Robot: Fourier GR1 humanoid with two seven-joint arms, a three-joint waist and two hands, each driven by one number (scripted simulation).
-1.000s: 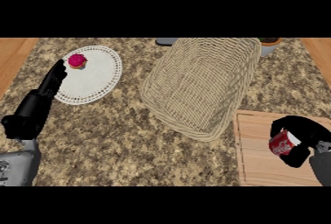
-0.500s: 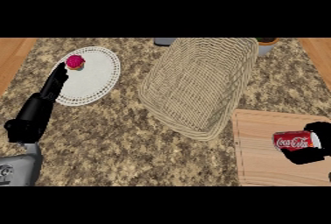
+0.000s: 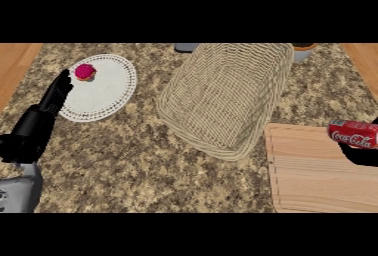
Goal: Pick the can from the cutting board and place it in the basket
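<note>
Red can (image 3: 355, 134) sits at the far right edge of your view, lying on its side over the upper right part of the wooden cutting board (image 3: 317, 175); you can't tell whether it touches the board or is lifted off it; your right hand (image 3: 363, 155) is curled round the can, black fingers showing below it and at the edge, mostly cut off by the frame; woven basket (image 3: 221, 95) lies tilted in the middle of the granite counter (image 3: 140, 160), its lower corner just beside the board's upper left corner; can is well outside the basket, to its right; your left hand (image 3: 55, 95) is on the left side, fingers straight and together, pointing up the view, tips lying over the left rim of the white plate (image 3: 103, 87); it holds nothing; left grey forearm (image 3: 18, 192) comes in from the lower left corner; pink round item (image 3: 85, 72) sits on the plate's upper left part, just beside the left fingertips, contact unclear; grey object (image 3: 186, 47) partly visible at the top edge left of the basket; another grey container with something brown on top (image 3: 303, 50) at the top edge right of the basket, half hidden by the basket rim.
</note>
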